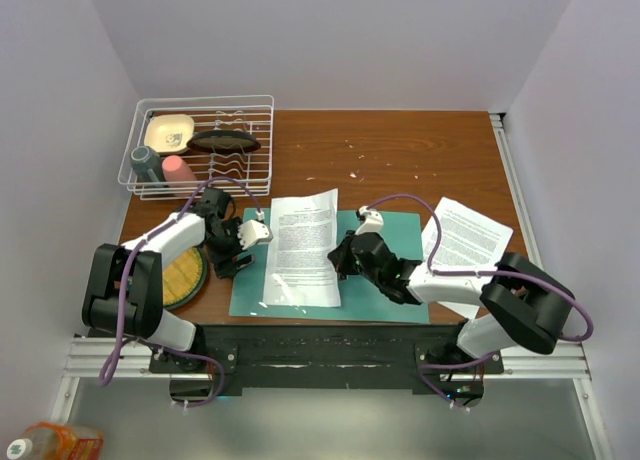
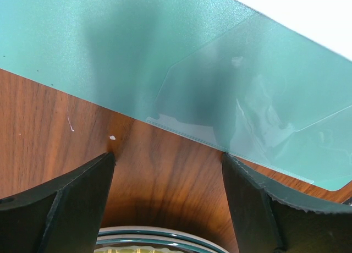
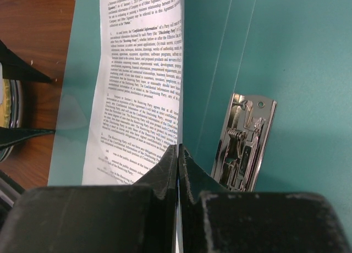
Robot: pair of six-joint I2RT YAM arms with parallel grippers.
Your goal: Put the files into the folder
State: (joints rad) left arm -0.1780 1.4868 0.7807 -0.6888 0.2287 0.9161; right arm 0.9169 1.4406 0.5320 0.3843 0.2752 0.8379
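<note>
A printed sheet [image 1: 305,248] is shown on the left half of the open teal folder [image 1: 400,242], its right edge pinched by the pressed-together right gripper [image 3: 177,154] beside the metal clip [image 3: 245,140], while the left gripper [image 2: 168,158] is held spread at the folder's left edge and a second sheet [image 1: 468,242] is seen further right on the table [image 1: 420,150].

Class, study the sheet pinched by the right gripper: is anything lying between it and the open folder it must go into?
Nothing visible does. The right gripper holds the sheet by its edge, over the left half of the folder. The metal clip sits just beside that edge, not under it.
</note>
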